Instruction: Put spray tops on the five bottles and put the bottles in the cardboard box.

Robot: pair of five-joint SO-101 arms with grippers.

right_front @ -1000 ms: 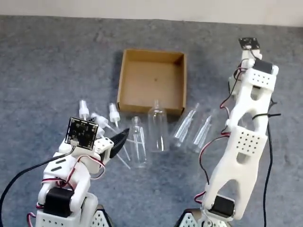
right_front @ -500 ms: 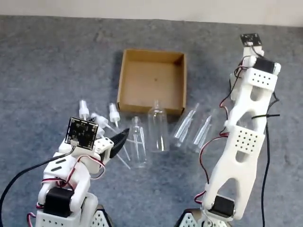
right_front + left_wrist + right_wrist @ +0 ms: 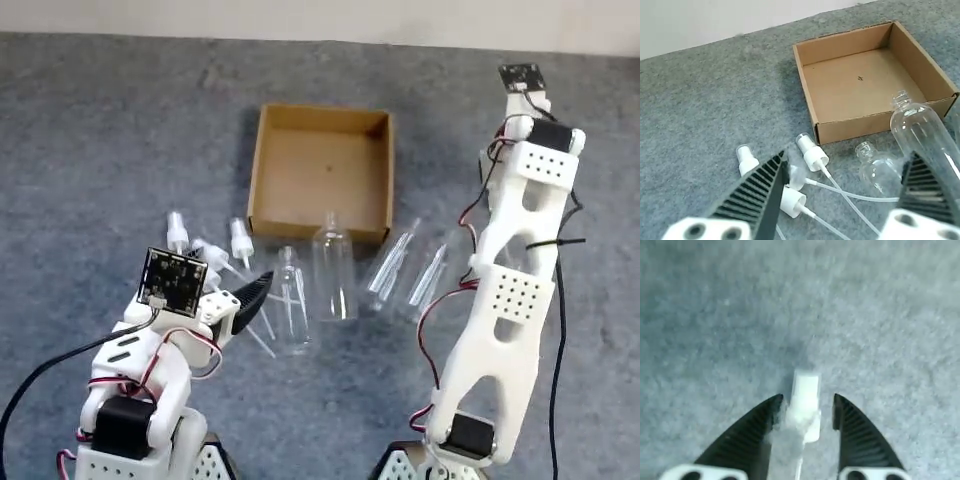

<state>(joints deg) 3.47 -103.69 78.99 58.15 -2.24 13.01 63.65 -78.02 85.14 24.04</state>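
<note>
Looking down, we see grey felt desk [image 3: 100,130], pale wall [image 3: 300,15] at twelve o'clock; left fingers [image 3: 760,195] released, right fingers [image 3: 755,435] open over a spray top [image 3: 805,395].

The grey carpet-like cloth [image 3: 120,120] over the table is looking rough, fuzzy and matt. The square brown cardboard box [image 3: 860,80] is showing plain, dull paperboard. The clear plastic bottles [image 3: 333,270] are looking smooth and glossy, catching small highlights. The white plastic spray tops [image 3: 812,152] are showing a smooth, faint sheen, with thin translucent tubes. The left gripper [image 3: 847,157] and right gripper [image 3: 807,397] are showing black, ribbed, matt plastic, the right one open over another white plastic spray top [image 3: 805,390]. The white plastic arm shells [image 3: 510,300] are looking matt.
</note>
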